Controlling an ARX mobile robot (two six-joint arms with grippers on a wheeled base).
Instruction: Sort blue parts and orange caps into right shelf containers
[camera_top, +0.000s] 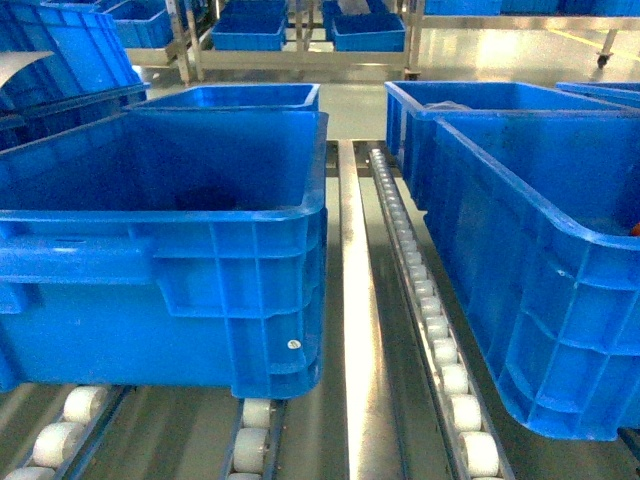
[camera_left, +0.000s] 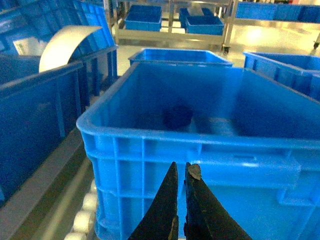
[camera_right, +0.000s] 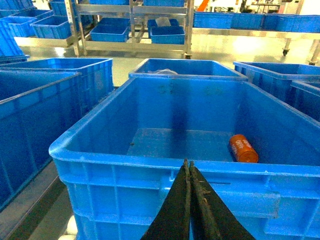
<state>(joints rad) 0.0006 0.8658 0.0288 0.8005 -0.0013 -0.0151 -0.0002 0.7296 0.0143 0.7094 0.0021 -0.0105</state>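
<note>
Two large blue containers stand side by side on roller tracks. In the left container (camera_top: 200, 260) a dark blue part (camera_left: 177, 116) lies on the floor near the back. On the floor of the right container (camera_right: 150, 165) an orange cylinder (camera_right: 243, 148) lies on its side towards the right; a sliver of the orange cylinder (camera_top: 635, 229) also shows at the head view's edge. My left gripper (camera_left: 181, 167) is shut and holds nothing, low in front of the left container's near wall. My right gripper (camera_right: 188, 164) is shut and holds nothing, just before the right container's near rim. Neither gripper shows in the head view.
White rollers (camera_top: 430, 330) and a metal rail (camera_top: 355, 300) run between the containers. More blue crates (camera_top: 235, 97) stand behind them. A metal rack with small blue bins (camera_top: 250, 30) is at the back. A tilted crate with a curled white sheet (camera_left: 67, 42) sits on the left.
</note>
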